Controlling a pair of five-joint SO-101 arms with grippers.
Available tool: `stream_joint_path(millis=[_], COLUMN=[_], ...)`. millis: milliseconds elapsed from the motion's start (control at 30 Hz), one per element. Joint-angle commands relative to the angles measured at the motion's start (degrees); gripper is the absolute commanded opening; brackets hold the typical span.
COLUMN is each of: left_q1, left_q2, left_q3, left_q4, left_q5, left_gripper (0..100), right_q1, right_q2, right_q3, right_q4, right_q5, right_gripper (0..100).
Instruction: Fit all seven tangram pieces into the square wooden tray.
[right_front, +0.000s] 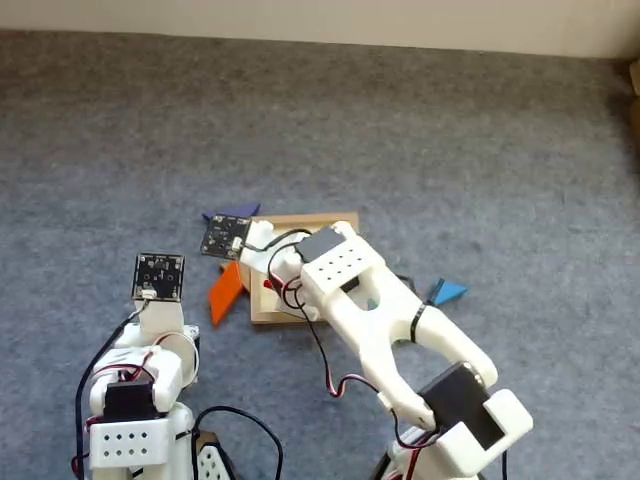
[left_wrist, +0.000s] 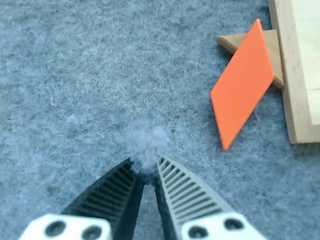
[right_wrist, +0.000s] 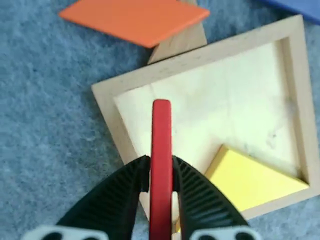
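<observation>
Up close, right claw (right_wrist: 161, 164) grips red piece (right_wrist: 161, 127) over tray (right_wrist: 200, 59); left claw (left_wrist: 146, 172) clenched.

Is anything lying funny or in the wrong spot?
Yes. The orange piece lies partly on top of a wooden triangle beside the tray, so they overlap. The right gripper holds the red piece on its edge over the tray.

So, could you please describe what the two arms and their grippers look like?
The left arm and right arm are white with black servos and black and red cables. The left gripper has one black and one pale grey ribbed finger; the right gripper has two black ones.
</observation>
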Motion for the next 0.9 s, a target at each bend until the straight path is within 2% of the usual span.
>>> stream_joint_path(millis=[0,500,633,700,833,867], left_q1=[0.3,0.3,0.3,0.3,0.3,0.3], left_q2=[-0.6,-0.6,-0.6,-0.6,-0.6,-0.6], left_q3=[1.5,1.5,1.5,1.5,1.5,1.5], left_q4=[0.2,0.2,0.2,0.2,0.2,0.2], left_q5=[0.2,0.2,0.2,0.2,0.2,0.2], left_gripper=[0,0,0,0,0,0], right_q1=[-0.8,0.4,0.9,1.1,1.7,1.9], right_q2=[-0.8,-1.3,-1.4,-1.3,-0.8,-0.7], right_q3=[-3.2,-7.0,-7.1,-7.0,-7.0,-6.7], right_q4=[-1.1,-2.4,-4.8,-5.5,-6.2,-7.5], right_q5=[0.1,-0.1,-6.3,-9.6,-15.1,-16.7], right_gripper=[16.6,17.7,17.5,14.3,0.5,0.3])
